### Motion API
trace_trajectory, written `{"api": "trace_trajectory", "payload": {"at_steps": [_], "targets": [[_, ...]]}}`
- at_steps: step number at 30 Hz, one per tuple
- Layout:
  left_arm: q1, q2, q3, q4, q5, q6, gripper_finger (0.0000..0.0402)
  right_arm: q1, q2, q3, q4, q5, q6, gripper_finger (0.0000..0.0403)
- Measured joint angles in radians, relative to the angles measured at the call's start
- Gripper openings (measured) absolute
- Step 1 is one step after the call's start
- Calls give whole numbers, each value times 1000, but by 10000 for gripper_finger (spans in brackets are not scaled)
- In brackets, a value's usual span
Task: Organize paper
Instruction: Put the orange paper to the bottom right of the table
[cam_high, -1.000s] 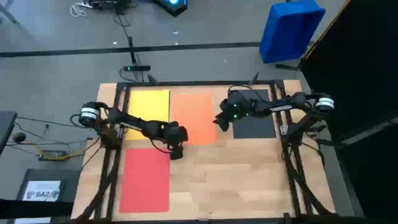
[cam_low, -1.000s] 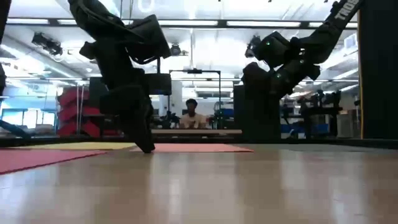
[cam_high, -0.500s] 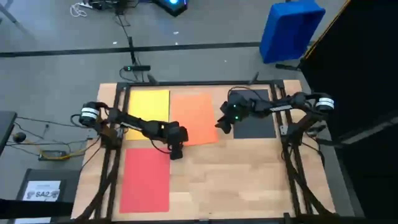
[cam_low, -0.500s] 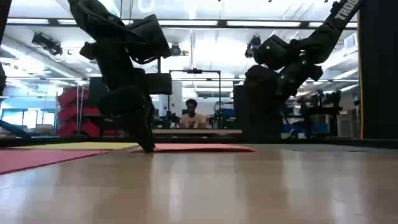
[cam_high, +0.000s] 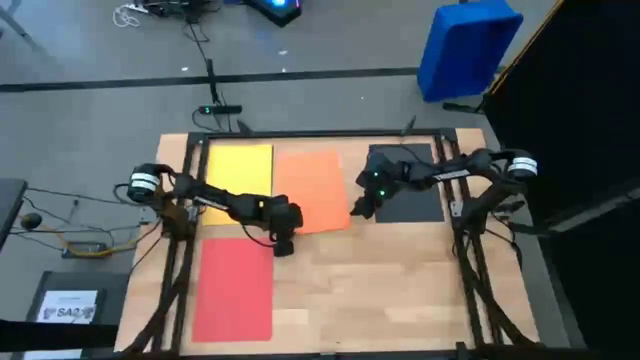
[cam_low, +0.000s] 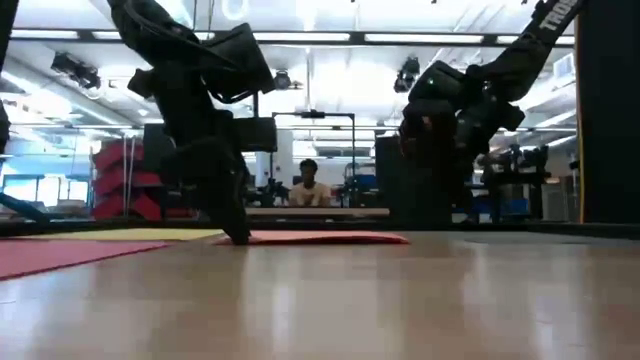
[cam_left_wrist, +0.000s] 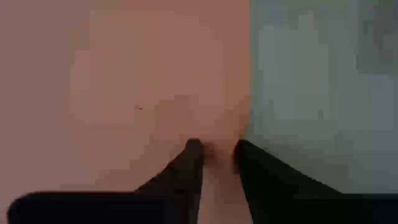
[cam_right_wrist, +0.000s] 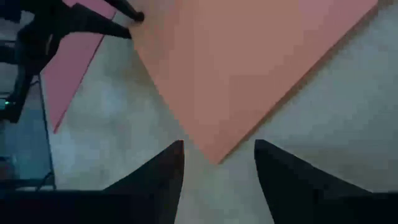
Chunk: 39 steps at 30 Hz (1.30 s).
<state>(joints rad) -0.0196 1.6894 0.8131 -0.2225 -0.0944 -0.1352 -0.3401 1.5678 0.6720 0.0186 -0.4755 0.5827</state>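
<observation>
Left gripper (cam_high: 283, 243): pinching, fingers narrowed to a slit over the near left corner of the orange sheet (cam_high: 312, 190), tips (cam_left_wrist: 194, 149) pressing at that edge against the table (cam_high: 400, 290). Judging the step as dragging or squaring the orange sheet. Advising a low, slow pull, keeping the corner flat to avoid creasing or tearing.

Right gripper (cam_high: 360, 207): hanging with fingers spread, empty, just off the orange sheet's near right corner, over bare wood.

Lying left of the orange sheet: yellow sheet (cam_high: 238, 170), edge to edge. Lying right: dark sheet (cam_high: 410, 200). Lying nearer and left: red sheet (cam_high: 233, 290).
</observation>
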Motion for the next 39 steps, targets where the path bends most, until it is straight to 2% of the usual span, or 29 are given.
{"api": "trace_trajectory", "payload": {"at_steps": [10, 15, 23, 31, 39], "targets": [[0, 0, -1, 30, -2, 21, 80, 46, 6, 0, -18, 22, 24, 170], [1, 1, -1, 41, -2, 23, 80, 50, 73, -2, -11, 34, 27, 170], [1, 1, 0, 47, 0, 23, 73, 39, 179, 1, 118, -46, 59, 169], [1, 1, 0, 48, 9, 23, 50, 17, 154, -2, 169, -65, 71, 169], [1, 1, 0, 47, 10, 23, 48, -12, 150, -3, 168, -117, 79, 169]]}}
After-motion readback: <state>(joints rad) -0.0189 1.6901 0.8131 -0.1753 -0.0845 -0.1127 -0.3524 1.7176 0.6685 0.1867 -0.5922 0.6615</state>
